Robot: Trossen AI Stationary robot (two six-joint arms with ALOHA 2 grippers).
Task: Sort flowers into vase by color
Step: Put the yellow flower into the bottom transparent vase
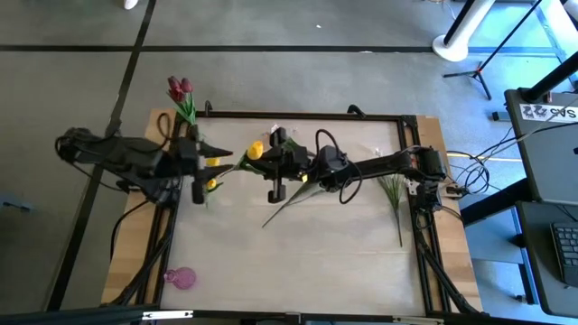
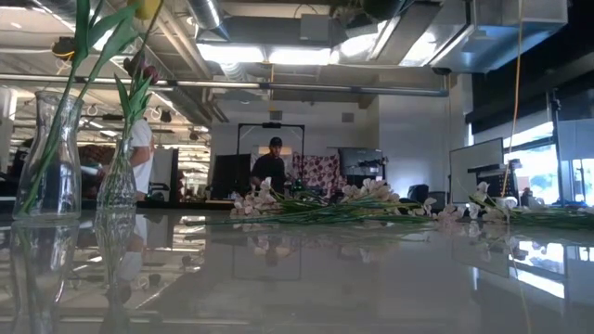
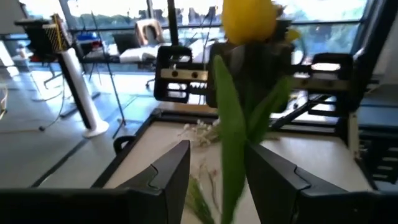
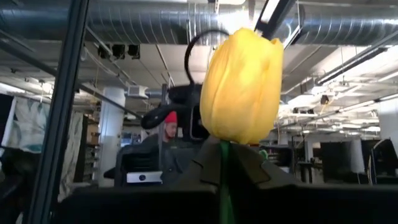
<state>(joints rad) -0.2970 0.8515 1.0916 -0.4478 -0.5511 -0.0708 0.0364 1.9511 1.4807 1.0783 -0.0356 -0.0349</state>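
Overhead, three yellow tulips (image 1: 256, 150) show, one in right pincer (image 1: 274, 155).

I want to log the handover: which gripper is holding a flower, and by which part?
The right gripper is shut on the yellow tulip, pinching its thin green stalk just under the bloom. The left gripper stands open around the stalk, not gripping.

Both vases (image 2: 48, 153) sit at the table's (image 1: 298, 244) left edge, tulip stem (image 1: 293, 200) held mid-table to their right, white sprays (image 1: 394, 194) far beyond toward the right edge.
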